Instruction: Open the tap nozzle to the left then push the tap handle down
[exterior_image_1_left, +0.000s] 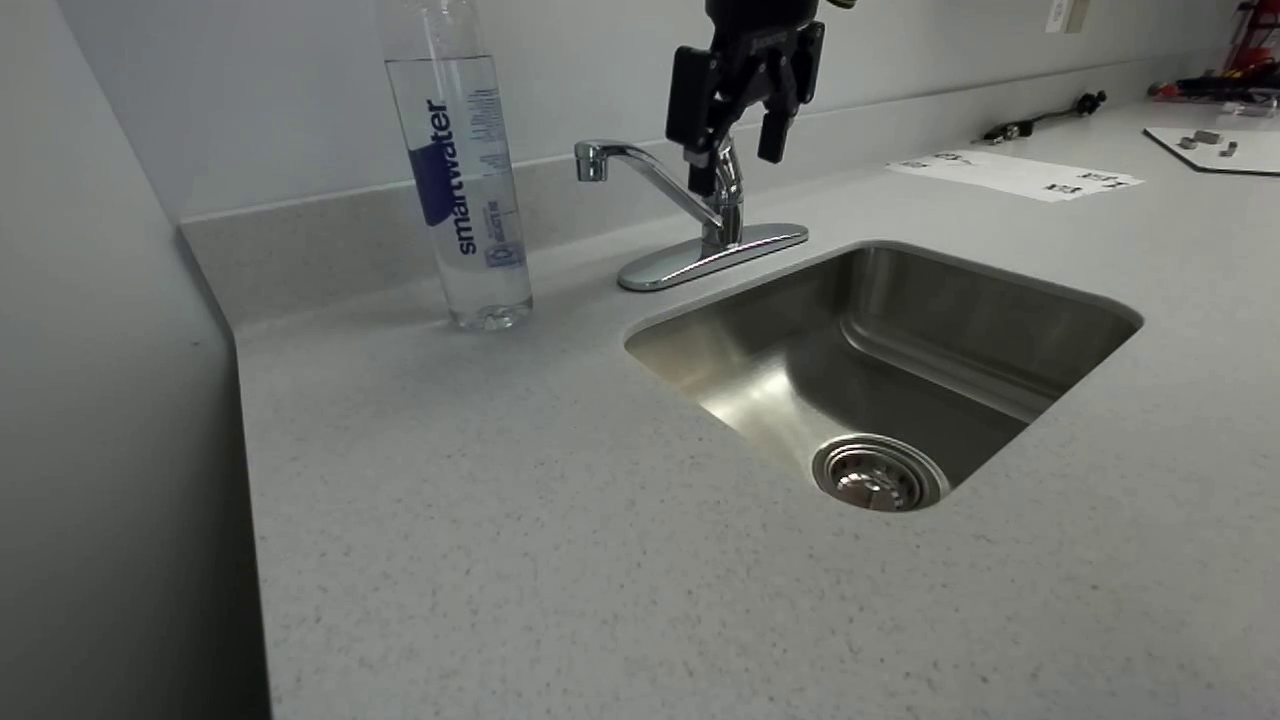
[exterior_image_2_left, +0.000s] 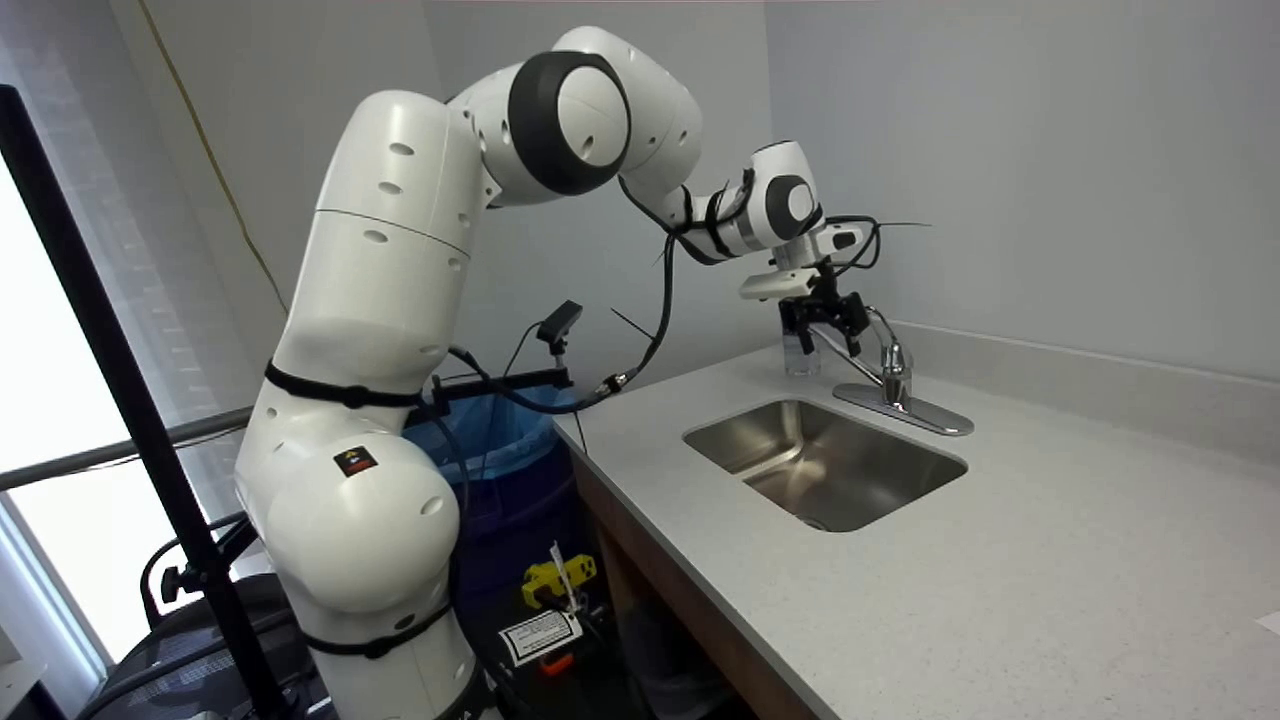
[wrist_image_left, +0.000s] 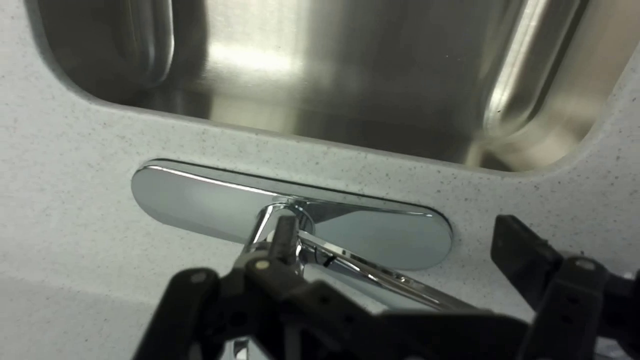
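Released, with a wide gap and nothing grasped between the matt black fingers (wrist_image_left: 520, 250). Across that gap in the wrist view, slanting from mid-frame toward lower right, the tap nozzle (wrist_image_left: 395, 279): on a long axis nearly from finger to finger, so likely better suited to a sideways push than to a pinch. Impossible to confirm any contact. Just right of the fingers in an exterior view, right of mid-frame, the tap handle (exterior_image_2_left: 886, 326), curving up from the column (exterior_image_2_left: 896, 378). With the nozzle aimed away from the sink (exterior_image_1_left: 960, 310), probably next: a shift toward that handle, then a lift upward.

Polished, mirror-bright chrome on nozzle and handle alike; slender, round and gently arched in the one, short in the other. Flat, round-ended base plate (wrist_image_left: 390, 232). Brushed steel in the sink, with rounded corners and streaked highlights. Pale, finely speckled surface (exterior_image_1_left: 450, 500).
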